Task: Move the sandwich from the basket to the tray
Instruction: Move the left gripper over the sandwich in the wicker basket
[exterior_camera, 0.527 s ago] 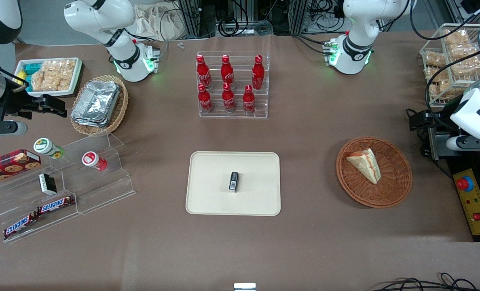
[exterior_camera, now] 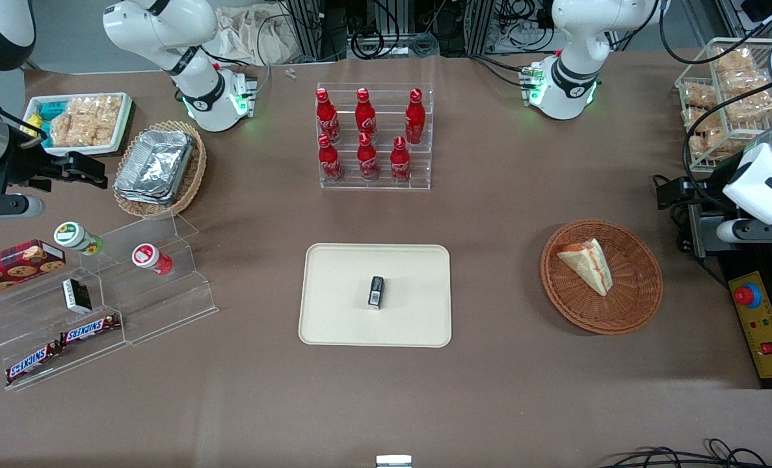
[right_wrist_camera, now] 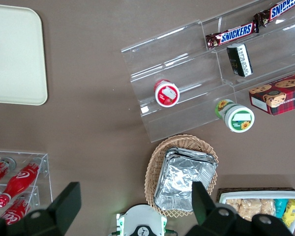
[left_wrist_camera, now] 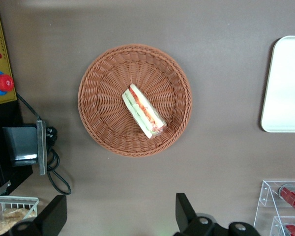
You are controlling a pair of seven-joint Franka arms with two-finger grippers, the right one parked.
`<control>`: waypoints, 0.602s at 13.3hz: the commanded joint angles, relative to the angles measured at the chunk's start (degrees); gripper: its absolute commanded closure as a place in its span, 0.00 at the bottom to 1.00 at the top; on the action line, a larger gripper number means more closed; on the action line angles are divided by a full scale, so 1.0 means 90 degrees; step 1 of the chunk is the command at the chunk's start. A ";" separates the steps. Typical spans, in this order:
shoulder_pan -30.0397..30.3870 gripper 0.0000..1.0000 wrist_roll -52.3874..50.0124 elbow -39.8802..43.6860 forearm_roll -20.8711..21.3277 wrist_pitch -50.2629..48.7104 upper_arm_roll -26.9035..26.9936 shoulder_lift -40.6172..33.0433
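The sandwich [exterior_camera: 587,263] [left_wrist_camera: 143,111], a wrapped white wedge with red filling, lies in the round reddish-brown basket [exterior_camera: 639,292] [left_wrist_camera: 98,98]. The cream tray [exterior_camera: 333,273] [left_wrist_camera: 285,83] sits beside the basket toward the parked arm's end, with a small black object [exterior_camera: 376,292] on it. My gripper [left_wrist_camera: 119,219] hangs high above the table and is open wide, with only bare table between its fingers. It is a little farther from the front camera than the basket and touches nothing.
A clear rack of red bottles [exterior_camera: 372,136] stands farther from the front camera than the tray. A yellow control box with a red button [exterior_camera: 759,325] and a wire rack of snacks [exterior_camera: 724,97] border the working arm's end. Acrylic steps with snacks [exterior_camera: 99,299] lie toward the parked arm's end.
The working arm's white wrist link has not moved. The sandwich, basket and tray have not moved.
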 commanded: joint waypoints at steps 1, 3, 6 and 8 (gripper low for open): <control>0.0087 0.01 -0.0455 -0.0290 -0.0041 -0.0100 -0.0051 -0.0026; 0.0087 0.01 -0.0770 -0.0689 -0.0041 0.0016 -0.0051 -0.0046; 0.0077 0.01 -0.1110 -0.1082 -0.0041 0.0349 -0.0051 -0.0007; 0.0048 0.01 -0.1268 -0.1092 -0.0061 0.0514 -0.0080 0.0042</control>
